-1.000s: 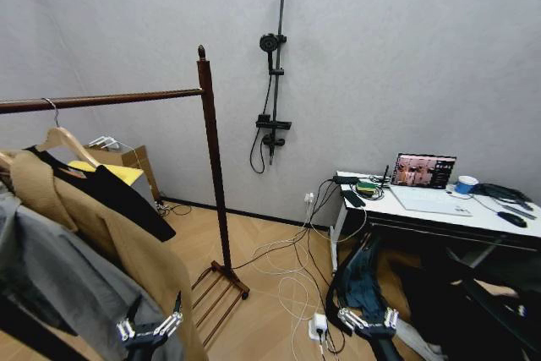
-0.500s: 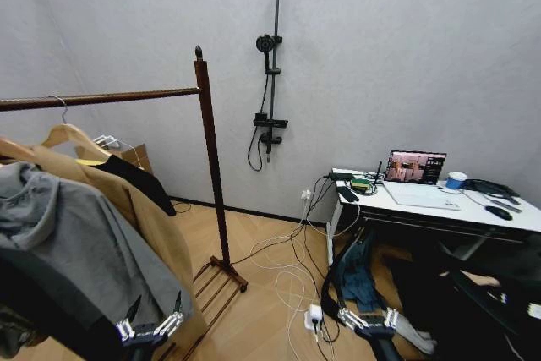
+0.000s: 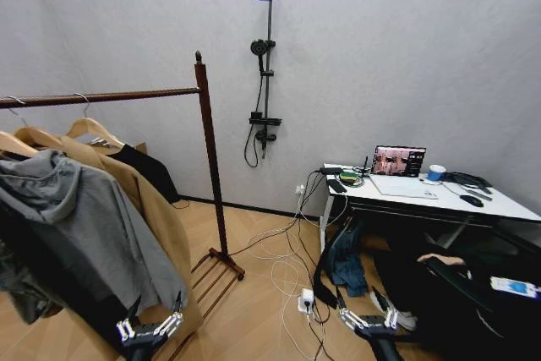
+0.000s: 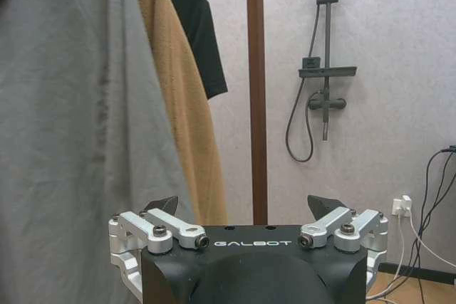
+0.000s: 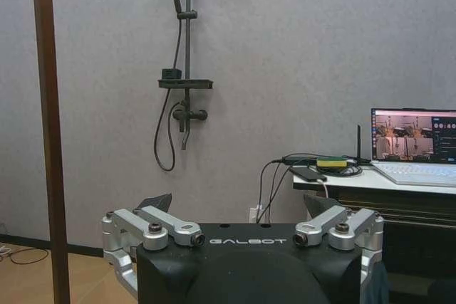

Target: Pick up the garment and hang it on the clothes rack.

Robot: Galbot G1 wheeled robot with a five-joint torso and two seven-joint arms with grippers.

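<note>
Garments crowd the left of my head view, hung from the horizontal top rail of the tall reddish-brown wooden clothes rack (image 3: 209, 150): nearest me a grey hooded top (image 3: 80, 217), behind it a long tan coat (image 3: 156, 217), and beyond that the black short jacket-like garment (image 3: 150, 171) on its light wooden hanger, close to the rack's right-hand post with the pointed finial. From my left wrist camera the same order holds, grey fabric closest, then the tan coat, then the black garment (image 4: 194, 30) beside the dark post (image 4: 255, 90). My left gripper (image 3: 150, 324) sits low at the bottom edge, just in front of the grey top's hem, fingers spread apart and holding nothing; the wrist camera confirms the gap between its dark fingertips (image 4: 243, 208). Past the rack, a black shower stand (image 3: 265, 65) with a round head stands against the pale wall. Cables and a white power strip (image 3: 306, 298) lie on the wooden floor. My right gripper (image 3: 368, 319) hangs low near the cables, likewise spread and empty, as its own camera shows (image 5: 238, 204). Farthest right, a white desk (image 3: 499, 205) carries an open laptop (image 3: 398, 162) and a blue-and-white cup (image 3: 435, 173).
</note>
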